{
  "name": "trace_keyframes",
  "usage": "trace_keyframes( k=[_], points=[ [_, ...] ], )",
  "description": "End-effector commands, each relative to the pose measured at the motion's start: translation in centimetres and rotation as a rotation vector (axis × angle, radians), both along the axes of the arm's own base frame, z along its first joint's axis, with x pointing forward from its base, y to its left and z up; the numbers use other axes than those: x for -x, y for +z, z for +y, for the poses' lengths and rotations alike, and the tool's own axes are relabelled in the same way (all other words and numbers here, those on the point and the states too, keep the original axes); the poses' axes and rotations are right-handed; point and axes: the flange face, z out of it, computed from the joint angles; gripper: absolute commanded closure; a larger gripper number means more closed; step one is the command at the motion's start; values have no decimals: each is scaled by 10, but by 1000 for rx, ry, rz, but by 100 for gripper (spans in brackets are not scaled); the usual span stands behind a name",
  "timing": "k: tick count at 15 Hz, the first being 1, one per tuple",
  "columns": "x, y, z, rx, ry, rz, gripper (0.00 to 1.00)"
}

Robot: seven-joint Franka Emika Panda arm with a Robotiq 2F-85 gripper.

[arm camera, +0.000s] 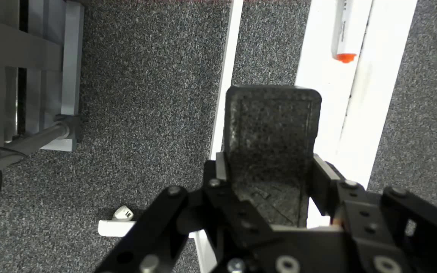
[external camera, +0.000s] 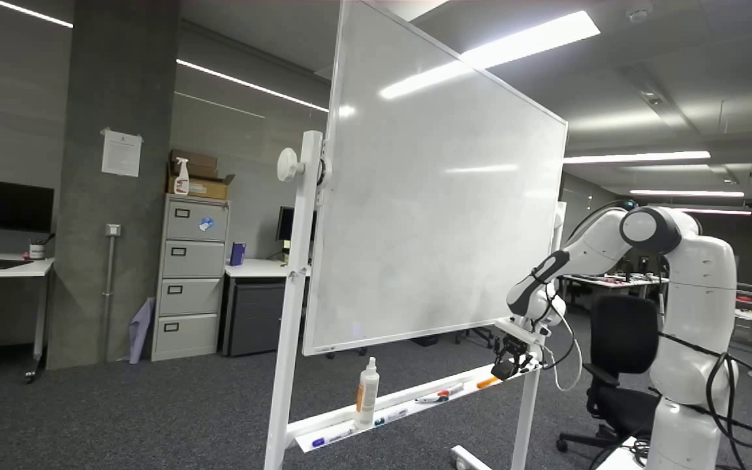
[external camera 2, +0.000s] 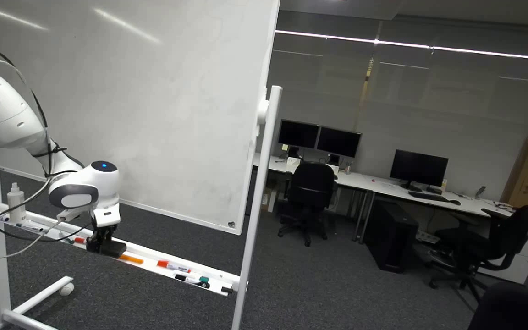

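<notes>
A dark, block-shaped eraser (arm camera: 271, 121) with a worn grey face sits between the fingertips of my gripper (arm camera: 272, 167) in the wrist view. The jaws are shut on its two sides. In both exterior views the gripper (external camera 2: 101, 238) points down over the white pen tray (arm camera: 326, 98), below the whiteboard (external camera: 441, 196). The eraser (external camera 2: 113, 248) is close to the tray; whether it touches is unclear. Right beside it lies an orange marker (external camera 2: 131, 259). A white marker with an orange-red end (arm camera: 345, 38) rests on the tray in the wrist view.
A clear spray bottle (external camera: 367, 395) stands at one end of the tray. Several markers lie along it, including a red-capped one (external camera 2: 173, 266). White posts (external camera 2: 259, 197) flank the board. A black office chair (external camera: 624, 333) stands beside the arm's base. Cables hang loosely from the arm.
</notes>
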Motion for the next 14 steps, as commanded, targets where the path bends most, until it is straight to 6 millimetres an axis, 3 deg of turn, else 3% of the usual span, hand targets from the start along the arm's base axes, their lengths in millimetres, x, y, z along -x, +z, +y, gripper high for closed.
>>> trace_keyframes(
  k=[1, 8, 14],
  points=[
    [-17, -2, -14, -19, 29, -25, 70],
    [-26, -29, -20, 3, 53, -21, 70],
    [-40, -36, -29, 6, 3, -56, 70]
  ],
)
